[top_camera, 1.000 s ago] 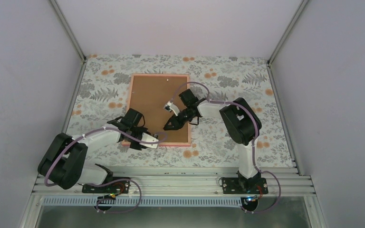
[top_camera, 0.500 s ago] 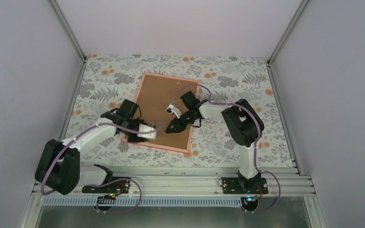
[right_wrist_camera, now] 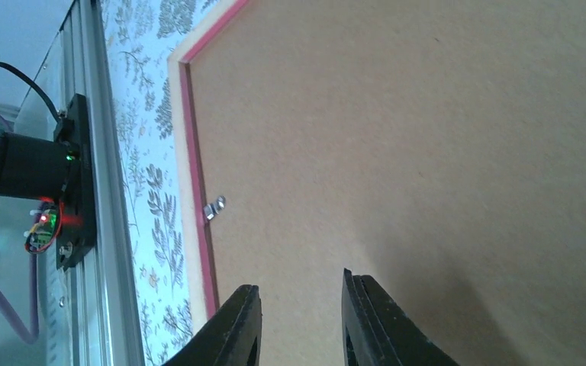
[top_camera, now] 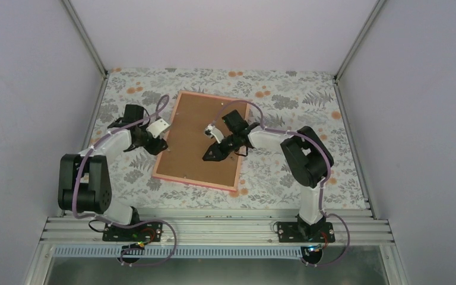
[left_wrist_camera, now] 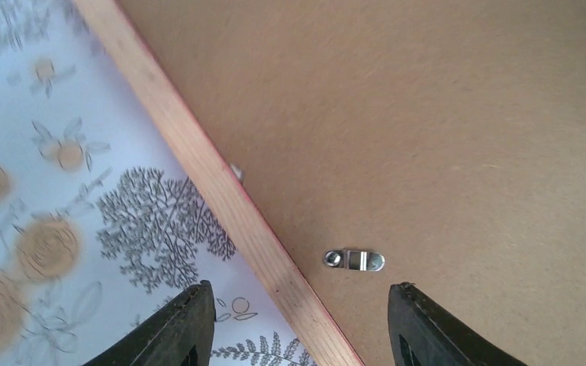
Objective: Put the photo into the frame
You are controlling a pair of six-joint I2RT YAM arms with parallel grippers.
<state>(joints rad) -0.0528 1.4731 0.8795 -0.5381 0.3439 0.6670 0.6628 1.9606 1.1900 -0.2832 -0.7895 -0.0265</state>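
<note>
The pink frame (top_camera: 193, 183) lies face down and skewed on the table, with the brown backing board (top_camera: 199, 139) filling it. The photo is hidden. My left gripper (top_camera: 157, 142) is open and empty; in the left wrist view (left_wrist_camera: 299, 288) it straddles the frame's left rail (left_wrist_camera: 198, 160), close to a small metal clip (left_wrist_camera: 354, 260). My right gripper (top_camera: 209, 158) is over the board's middle, with its jaws a little apart and empty in the right wrist view (right_wrist_camera: 301, 280). Another clip (right_wrist_camera: 214, 207) sits by the pink rail (right_wrist_camera: 194, 152).
A floral cloth (top_camera: 285, 101) covers the table. Grey walls close in the left, right and back. An aluminium rail (top_camera: 214, 228) with the arm bases runs along the near edge.
The frame has turned a little clockwise. My left gripper has moved from the frame's near edge up to its left rail. My right gripper has stayed over the board.
</note>
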